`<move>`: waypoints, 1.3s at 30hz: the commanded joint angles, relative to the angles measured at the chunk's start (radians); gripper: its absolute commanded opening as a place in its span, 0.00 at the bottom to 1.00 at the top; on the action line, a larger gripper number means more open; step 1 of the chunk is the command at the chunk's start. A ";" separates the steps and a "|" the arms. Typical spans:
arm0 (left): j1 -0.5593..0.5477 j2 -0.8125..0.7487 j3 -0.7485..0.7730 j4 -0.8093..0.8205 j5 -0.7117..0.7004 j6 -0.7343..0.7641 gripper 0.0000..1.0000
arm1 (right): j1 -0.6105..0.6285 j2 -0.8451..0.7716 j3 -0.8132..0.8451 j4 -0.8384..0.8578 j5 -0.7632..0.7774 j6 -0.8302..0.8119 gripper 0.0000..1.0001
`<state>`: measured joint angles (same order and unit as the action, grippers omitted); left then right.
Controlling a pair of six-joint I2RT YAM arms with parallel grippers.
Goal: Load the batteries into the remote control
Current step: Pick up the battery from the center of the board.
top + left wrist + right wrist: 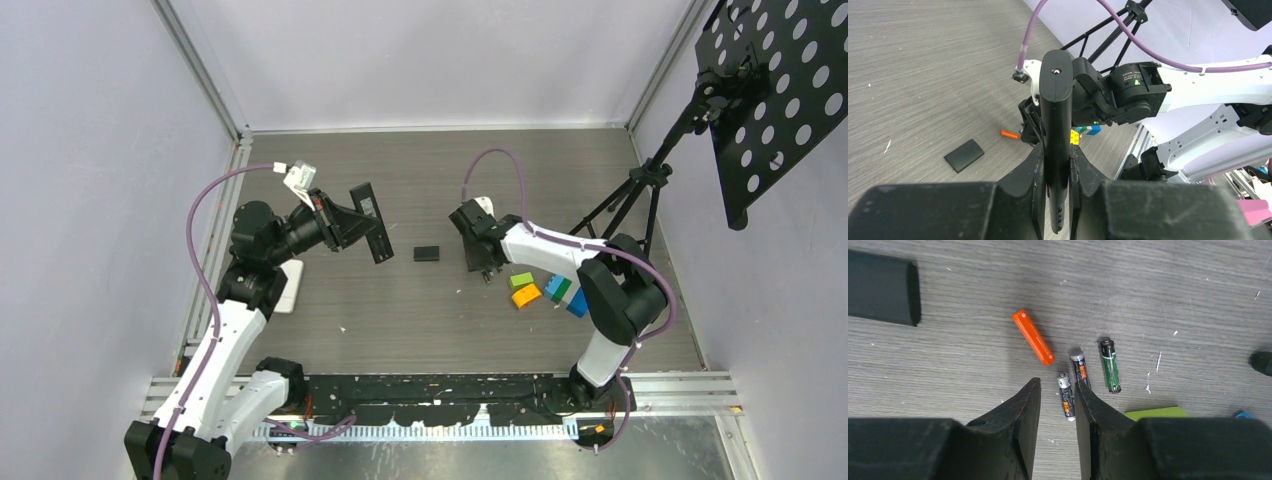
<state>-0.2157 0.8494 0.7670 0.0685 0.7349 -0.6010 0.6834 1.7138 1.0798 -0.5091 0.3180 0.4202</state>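
- Left gripper [1057, 165]: jaws clamped on slim black plastic remote control [1056, 110], raised toward the table's [400, 320] left edge.
- Right gripper [1058, 405]: jaws apart over small dark cylindrical battery [1065, 396], right of table centre; descend centred, then close squarely.

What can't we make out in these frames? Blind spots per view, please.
1. Top view: the batteries seen from the right wrist cannot be picked out under the right gripper.
2. Left wrist view: the remote, clamped in the left gripper, shows only its narrow edge; no battery bay visible.
3. Right wrist view: one dark battery runs behind a finger; its lower end is hidden.
4. Polarity marks: too small everywhere.
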 commanded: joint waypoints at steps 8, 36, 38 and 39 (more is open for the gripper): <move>-0.001 -0.006 0.006 0.014 0.014 -0.003 0.00 | -0.027 0.019 -0.013 0.013 -0.048 0.023 0.25; -0.001 0.046 -0.096 0.319 -0.043 -0.337 0.00 | 0.086 -0.519 -0.095 0.366 -0.223 0.084 0.00; -0.001 0.055 -0.112 0.378 -0.045 -0.383 0.00 | 0.135 -0.563 -0.093 0.444 -0.230 0.088 0.00; -0.001 0.061 -0.120 0.408 -0.045 -0.407 0.00 | 0.159 -0.578 -0.091 0.487 -0.236 0.088 0.00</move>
<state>-0.2157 0.8997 0.6636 0.2642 0.6991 -0.8791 0.7692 1.1973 0.9718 -0.2417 0.1257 0.4759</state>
